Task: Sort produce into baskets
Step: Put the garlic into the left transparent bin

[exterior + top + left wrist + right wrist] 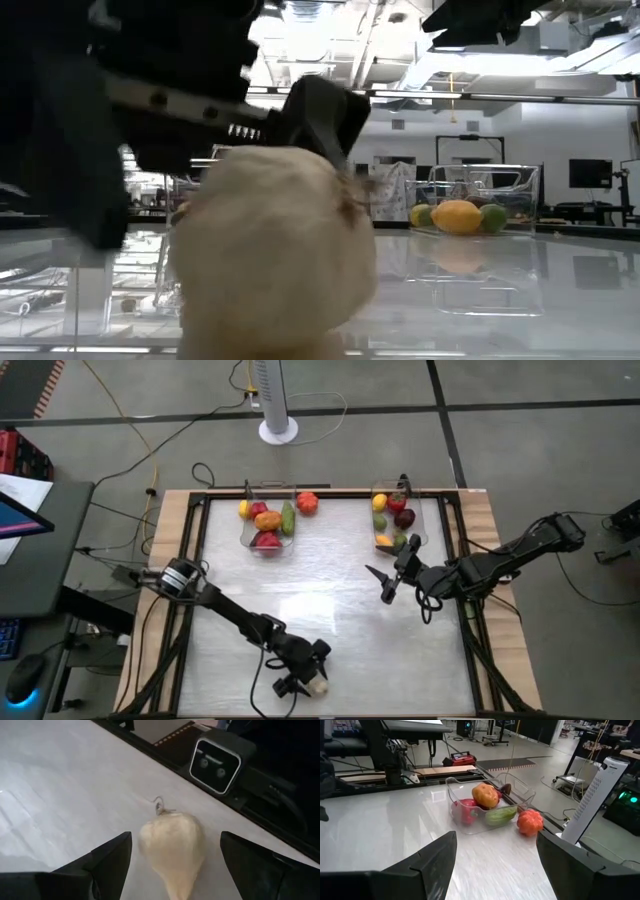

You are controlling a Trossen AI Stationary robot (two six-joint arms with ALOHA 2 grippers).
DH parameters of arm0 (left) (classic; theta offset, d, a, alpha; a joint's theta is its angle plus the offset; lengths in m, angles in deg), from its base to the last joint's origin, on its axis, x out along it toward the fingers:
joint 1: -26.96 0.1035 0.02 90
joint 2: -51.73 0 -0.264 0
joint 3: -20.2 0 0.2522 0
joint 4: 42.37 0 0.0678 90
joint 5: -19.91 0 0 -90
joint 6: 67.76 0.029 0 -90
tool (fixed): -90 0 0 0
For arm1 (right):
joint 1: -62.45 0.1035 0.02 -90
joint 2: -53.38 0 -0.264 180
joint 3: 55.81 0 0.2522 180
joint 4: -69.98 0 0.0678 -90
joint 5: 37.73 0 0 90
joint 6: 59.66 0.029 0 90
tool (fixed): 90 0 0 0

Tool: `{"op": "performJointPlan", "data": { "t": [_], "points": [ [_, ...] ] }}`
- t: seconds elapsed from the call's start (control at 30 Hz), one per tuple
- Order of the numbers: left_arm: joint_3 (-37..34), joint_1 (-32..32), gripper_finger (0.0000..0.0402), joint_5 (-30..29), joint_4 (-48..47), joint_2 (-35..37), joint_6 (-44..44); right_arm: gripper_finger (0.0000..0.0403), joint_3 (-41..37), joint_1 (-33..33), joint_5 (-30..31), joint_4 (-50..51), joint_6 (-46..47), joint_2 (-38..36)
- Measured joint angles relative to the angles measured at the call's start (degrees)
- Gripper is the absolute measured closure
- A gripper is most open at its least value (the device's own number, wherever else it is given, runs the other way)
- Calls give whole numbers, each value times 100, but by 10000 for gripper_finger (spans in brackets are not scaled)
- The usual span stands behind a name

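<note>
Near table edge: left gripper (303, 678) low over the table (330, 610), fingers spread wide on either side of one pale whitish piece (316, 683) (garlic-like, short stem). In the left wrist view the piece (172, 847) sits between the fingers with a gap on each side; not gripped. It rests on the table just in front of the low camera (216, 759).

Mid-table: right gripper (388, 584) is held above the surface, fingers apart, holding nothing.

Far edge, two clear bins:
- Left bin (268, 520): red piece, green piece, orange-yellow piece, and another red piece visible. A yellow piece (243, 510) lies just inside its left wall; an orange-red piece (307, 502) lies just outside its right wall.
- Right bin (400, 515): about five pieces, namely yellow-green, red, dark maroon, orange, green. Exact count uncertain.

Count: 2 bins, 2 grippers, 1 pale piece, 1 piece loose beside left bin.
</note>
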Motion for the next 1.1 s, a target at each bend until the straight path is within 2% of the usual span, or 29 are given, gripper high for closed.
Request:
{"op": "performJointPlan", "data": {
  "t": [0.33,0.63,0.8,0.97,1.1],
  "points": [
    [-2,7,122,-364,232,-238,-186,100,2,0,0,-2,0,2],
    [-4,46,239,-398,180,-188,-267,100,2,0,0,2,-15,2],
    [-7,185,278,-478,-544,255,-196,100,2,0,1,76,-19,-8],
    [-9,358,271,-1268,-1910,1210,194,100,4,35,128,222,7,-92],
    [-9,499,268,-2540,-2998,2204,659,100,7,61,181,299,55,-90]
  ]
}}
